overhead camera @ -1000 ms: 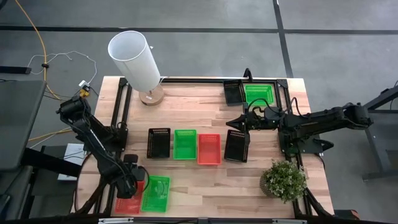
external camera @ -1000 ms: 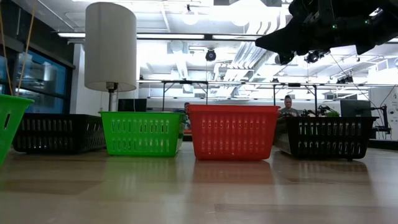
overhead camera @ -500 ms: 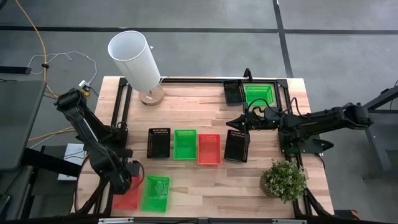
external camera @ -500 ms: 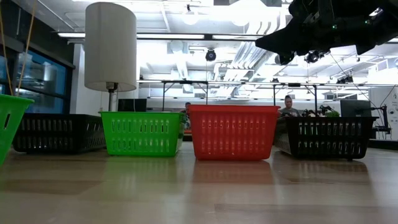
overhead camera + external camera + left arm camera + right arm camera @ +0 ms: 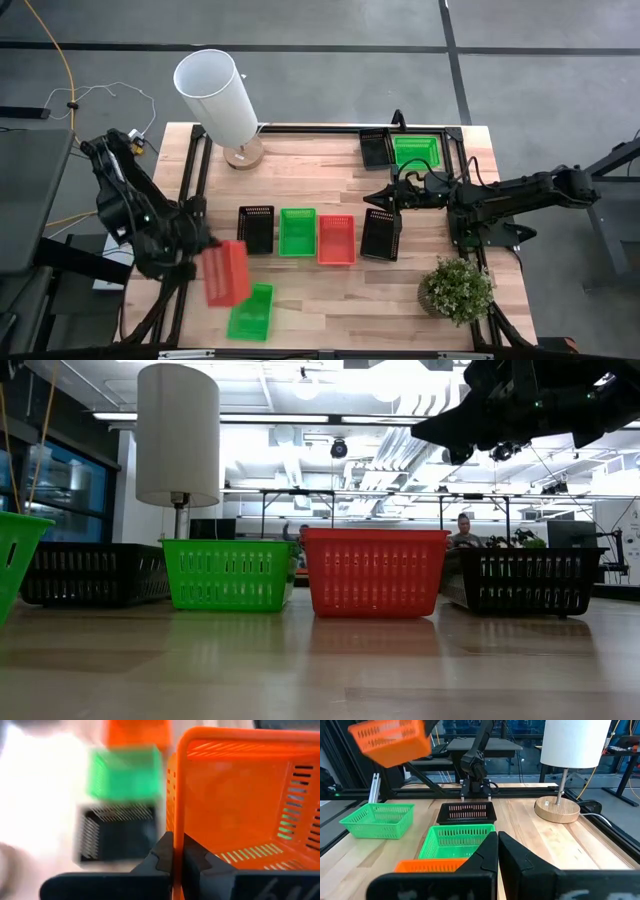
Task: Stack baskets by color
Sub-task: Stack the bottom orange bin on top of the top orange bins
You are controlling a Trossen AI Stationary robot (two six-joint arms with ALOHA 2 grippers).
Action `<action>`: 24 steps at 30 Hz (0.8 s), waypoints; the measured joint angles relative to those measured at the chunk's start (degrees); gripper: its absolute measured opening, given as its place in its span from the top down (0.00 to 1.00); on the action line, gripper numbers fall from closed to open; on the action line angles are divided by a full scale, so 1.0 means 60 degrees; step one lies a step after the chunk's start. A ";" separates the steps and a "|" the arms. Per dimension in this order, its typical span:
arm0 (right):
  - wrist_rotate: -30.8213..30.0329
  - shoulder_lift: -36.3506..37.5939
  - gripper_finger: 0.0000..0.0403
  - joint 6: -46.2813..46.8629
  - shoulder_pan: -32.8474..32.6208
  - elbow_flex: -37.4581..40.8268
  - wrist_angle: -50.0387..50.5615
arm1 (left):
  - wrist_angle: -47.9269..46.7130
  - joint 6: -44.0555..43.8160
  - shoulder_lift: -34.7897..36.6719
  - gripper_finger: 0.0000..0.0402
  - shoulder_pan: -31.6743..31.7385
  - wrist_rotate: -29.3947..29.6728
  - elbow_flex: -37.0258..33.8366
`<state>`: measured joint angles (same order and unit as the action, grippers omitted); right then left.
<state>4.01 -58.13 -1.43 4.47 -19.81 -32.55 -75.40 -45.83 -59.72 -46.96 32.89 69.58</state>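
Left arm: bent over the tabletop's (image 5: 330, 290) near-left corner, left gripper (image 5: 177, 851) clamped on the rim of a red basket (image 5: 226, 272) held tilted in the air above a green basket (image 5: 251, 312).
Right arm: stretched in from the right, right gripper (image 5: 378, 197) closed, empty, over a black basket (image 5: 380, 236).
Middle row: black basket, green, red, black.
Right wrist view: shows the lifted basket clear of the tabletop.
Low view: lifted basket not shown.

Pale planked wood table top (image 5: 330, 290), smooth with a soft sheen. Glossy perforated plastic red basket (image 5: 226, 272) and green basket (image 5: 250, 312). Matt white lamp shade (image 5: 217, 96) over a light wooden base (image 5: 557, 809).
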 joint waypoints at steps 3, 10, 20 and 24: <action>0.0001 0.0000 1.00 -0.0005 0.0000 0.0000 0.0036 | 0.0665 0.1328 0.0384 1.00 0.0652 0.0973 -0.0136; 0.0004 0.0000 1.00 -0.0012 -0.0001 0.0000 0.0039 | 0.6088 0.6484 0.1526 1.00 0.3025 -0.0085 -0.2148; 0.0127 0.0000 1.00 0.0223 -0.0003 0.0000 0.0036 | 1.2601 0.8533 0.2096 1.00 0.7154 -0.4612 -0.6157; 0.0135 0.0000 1.00 0.0239 -0.0003 0.0004 0.0034 | 1.4862 0.8409 0.1753 1.00 0.8213 -0.5597 -0.7331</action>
<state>4.82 -58.13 0.00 4.45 -19.79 -32.35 13.77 4.62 -49.20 2.32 -0.69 25.60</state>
